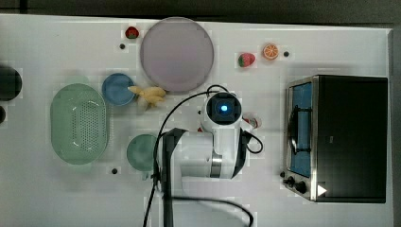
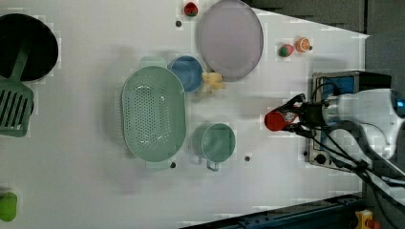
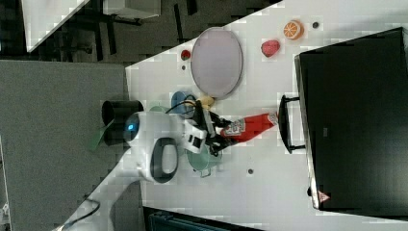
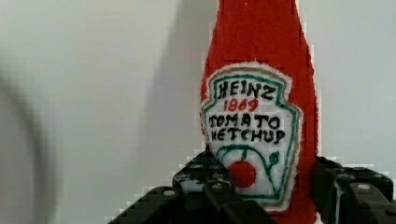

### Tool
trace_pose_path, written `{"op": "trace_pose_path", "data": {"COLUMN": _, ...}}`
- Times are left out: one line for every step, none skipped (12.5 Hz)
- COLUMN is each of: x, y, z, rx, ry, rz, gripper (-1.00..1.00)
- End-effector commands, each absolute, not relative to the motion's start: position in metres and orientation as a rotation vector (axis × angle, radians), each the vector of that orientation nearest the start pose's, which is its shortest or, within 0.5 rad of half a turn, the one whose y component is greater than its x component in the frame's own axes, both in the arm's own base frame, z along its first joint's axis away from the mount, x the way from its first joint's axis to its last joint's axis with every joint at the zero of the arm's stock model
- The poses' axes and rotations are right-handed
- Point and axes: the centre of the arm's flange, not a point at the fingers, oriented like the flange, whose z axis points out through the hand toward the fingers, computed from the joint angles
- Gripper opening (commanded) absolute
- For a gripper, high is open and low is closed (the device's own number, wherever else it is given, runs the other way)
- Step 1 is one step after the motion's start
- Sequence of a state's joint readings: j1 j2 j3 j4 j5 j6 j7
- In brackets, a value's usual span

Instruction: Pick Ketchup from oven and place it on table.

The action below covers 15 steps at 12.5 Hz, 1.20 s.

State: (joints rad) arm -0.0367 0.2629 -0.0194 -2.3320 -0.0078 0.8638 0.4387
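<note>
Ketchup (image 3: 250, 126) clamped in jaws, outside oven (image 3: 353, 120) front, over bare table (image 3: 269, 183).

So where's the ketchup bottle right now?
The ketchup is out of the oven, held in the gripper above the table. In the right view it lies sideways, cap pointing at the oven's handle, just right of the green cup.

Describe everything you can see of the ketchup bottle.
The ketchup bottle is red and looks like soft felt, with a stitched white label reading "Heinz 1869 Tomato Ketchup" and a white cap. The gripper holds its base end between the jaws. In the right view it lies roughly level above the table, cap pointing toward the oven handle, outside the oven.
</note>
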Motion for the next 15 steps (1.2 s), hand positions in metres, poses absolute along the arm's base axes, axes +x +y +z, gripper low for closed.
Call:
{"op": "trace_pose_path", "data": {"x": 0.507, "y": -0.031, "z": 0.208, "rx": -2.512, "ry": 1.966, "rz": 0.114, "gripper": 0.01}}
{"op": "trace_pose_path", "data": {"x": 0.510, "y": -0.031, "z": 0.210, "rx": -2.505, "ry": 1.960, "rz": 0.090, "gripper": 0.01}}
{"op": "trace_pose_path", "data": {"x": 0.510, "y": -0.031, "z": 0.210, "rx": -2.507, "ry": 1.958, "rz": 0.090, "gripper": 0.01}}
{"op": "trace_pose_path", "data": {"x": 0.511, "y": -0.030, "z": 0.212, "rx": -2.505, "ry": 1.956, "rz": 0.084, "gripper": 0.01}}
{"op": "trace_pose_path", "data": {"x": 0.511, "y": -0.030, "z": 0.212, "rx": -2.505, "ry": 1.956, "rz": 0.084, "gripper": 0.03}}
{"op": "trace_pose_path", "data": {"x": 0.510, "y": -0.030, "z": 0.212, "rx": -2.506, "ry": 1.954, "rz": 0.084, "gripper": 0.26}}
{"op": "trace_pose_path", "data": {"x": 0.511, "y": -0.030, "z": 0.214, "rx": -2.503, "ry": 1.953, "rz": 0.078, "gripper": 0.48}}
{"op": "trace_pose_path", "data": {"x": 0.516, "y": -0.028, "z": 0.225, "rx": -2.495, "ry": 1.939, "rz": 0.045, "gripper": 0.77}}
{"op": "trace_pose_path", "data": {"x": 0.523, "y": -0.027, "z": 0.248, "rx": -2.484, "ry": 1.925, "rz": 0.006, "gripper": 1.00}}
{"op": "trace_pose_path", "data": {"x": 0.528, "y": -0.027, "z": 0.268, "rx": -2.481, "ry": 1.923, "rz": 0.000, "gripper": 1.00}}
{"op": "trace_pose_path", "data": {"x": 0.533, "y": -0.028, "z": 0.293, "rx": -2.476, "ry": 1.921, "rz": -0.009, "gripper": 1.00}}
{"op": "trace_pose_path", "data": {"x": 0.539, "y": -0.028, "z": 0.321, "rx": -2.469, "ry": 1.915, "rz": -0.027, "gripper": 1.00}}
{"op": "trace_pose_path", "data": {"x": 0.544, "y": -0.028, "z": 0.352, "rx": -2.466, "ry": 1.911, "rz": -0.036, "gripper": 1.00}}
{"op": "trace_pose_path", "data": {"x": 0.547, "y": -0.027, "z": 0.384, "rx": -2.465, "ry": 1.908, "rz": -0.038, "gripper": 1.00}}
{"op": "trace_pose_path", "data": {"x": 0.549, "y": -0.027, "z": 0.416, "rx": -2.462, "ry": 1.903, "rz": -0.049, "gripper": 1.00}}
